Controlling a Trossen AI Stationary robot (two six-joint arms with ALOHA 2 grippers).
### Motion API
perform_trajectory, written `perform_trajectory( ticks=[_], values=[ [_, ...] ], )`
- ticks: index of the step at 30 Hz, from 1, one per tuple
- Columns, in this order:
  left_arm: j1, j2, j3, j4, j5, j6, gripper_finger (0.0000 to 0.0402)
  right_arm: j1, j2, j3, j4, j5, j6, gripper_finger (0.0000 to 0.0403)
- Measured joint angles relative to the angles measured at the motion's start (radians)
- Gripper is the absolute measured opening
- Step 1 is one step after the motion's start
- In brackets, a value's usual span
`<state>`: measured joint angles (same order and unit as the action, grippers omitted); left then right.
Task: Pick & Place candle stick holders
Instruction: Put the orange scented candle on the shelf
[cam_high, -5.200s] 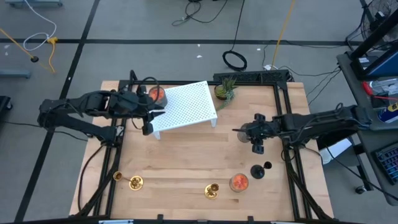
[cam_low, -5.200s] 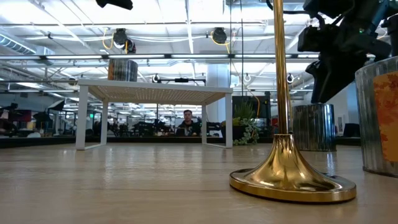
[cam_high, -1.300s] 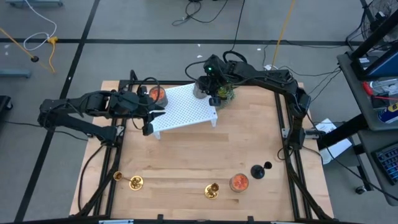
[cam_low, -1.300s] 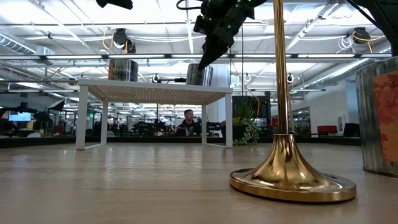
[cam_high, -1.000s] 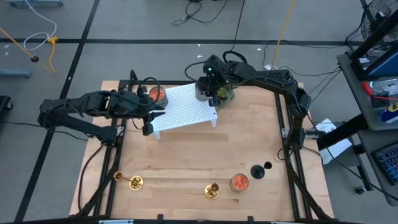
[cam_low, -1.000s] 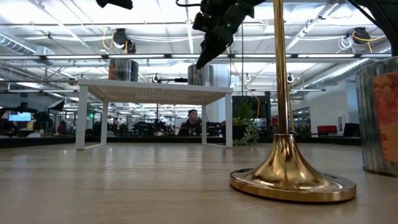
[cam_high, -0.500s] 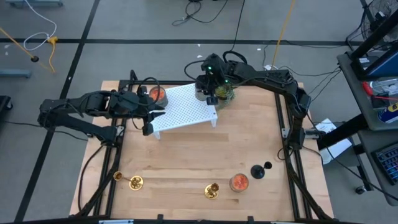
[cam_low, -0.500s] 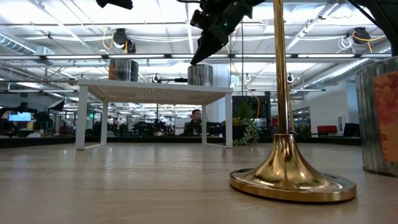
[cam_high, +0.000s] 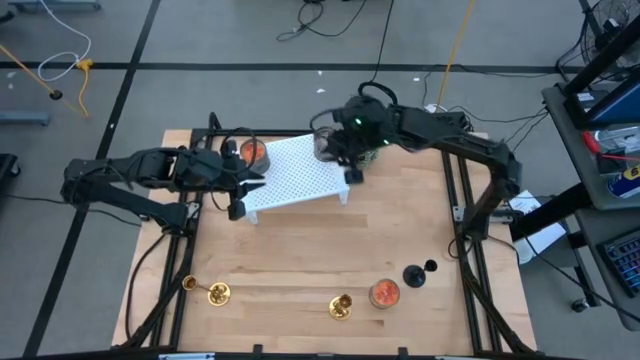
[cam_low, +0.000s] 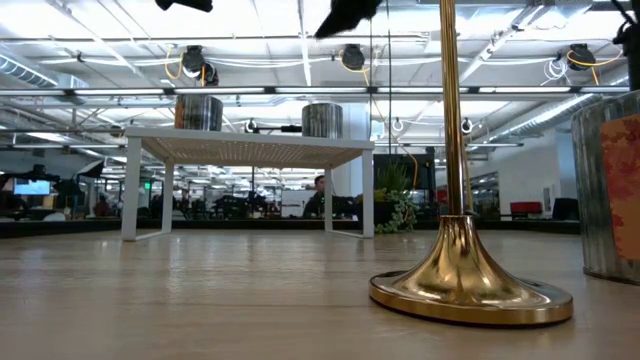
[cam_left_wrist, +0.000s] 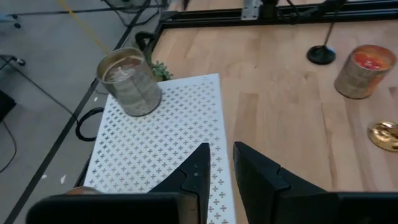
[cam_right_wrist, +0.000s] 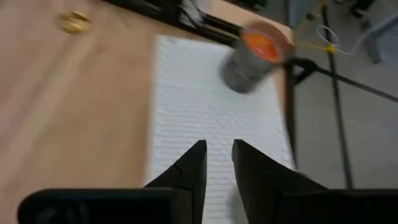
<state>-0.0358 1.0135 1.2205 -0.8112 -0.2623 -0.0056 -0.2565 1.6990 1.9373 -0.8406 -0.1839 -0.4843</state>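
Observation:
On the white perforated rack (cam_high: 298, 172) stand two glass cup holders on their bases: an orange one (cam_high: 252, 152) at its left end and a greyish clear one (cam_left_wrist: 129, 81) at its right end. My right gripper (cam_right_wrist: 217, 146) hangs open above the rack's right part, clear of the greyish cup (cam_low: 322, 120). My left gripper (cam_left_wrist: 219, 149) waits open over the rack's left end. Near the front edge stand two brass stemmed holders (cam_high: 217, 293) (cam_high: 341, 305), another orange cup (cam_high: 385, 293) and a black stemmed holder (cam_high: 413, 275).
A small green potted plant (cam_low: 395, 205) stands at the far edge, right of the rack and partly under my right arm (cam_high: 420, 128). Bare wood (cam_high: 330, 245) lies between the rack and the front row. Black frame rails (cam_high: 465, 250) line the table's sides.
My right gripper has drawn up and away from the greyish cup, toward the table's near right, over the last half second. The cup stays upright on the rack's right end.

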Motion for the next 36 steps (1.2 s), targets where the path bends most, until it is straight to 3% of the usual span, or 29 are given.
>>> perform_trajectory(
  ticks=[9,22,27,36],
  values=[
    [-0.083,0.000,0.000,0.000,0.000,-0.083,0.0076,0.249,-0.108,-0.049,-0.199,-0.001,0.264,0.0079],
    [-0.136,0.000,0.000,0.002,-0.029,-0.122,0.0076,0.582,-0.292,-0.611,-0.069,-0.002,0.706,0.0074],
    [-0.136,0.000,0.000,0.002,-0.036,-0.134,0.0076,0.652,-0.321,-0.787,0.016,-0.002,0.890,0.0075],
    [-0.136,0.000,0.000,0.028,-0.036,-0.134,0.0076,0.650,-0.314,-0.927,0.131,-0.004,0.973,0.0075]
  ],
)
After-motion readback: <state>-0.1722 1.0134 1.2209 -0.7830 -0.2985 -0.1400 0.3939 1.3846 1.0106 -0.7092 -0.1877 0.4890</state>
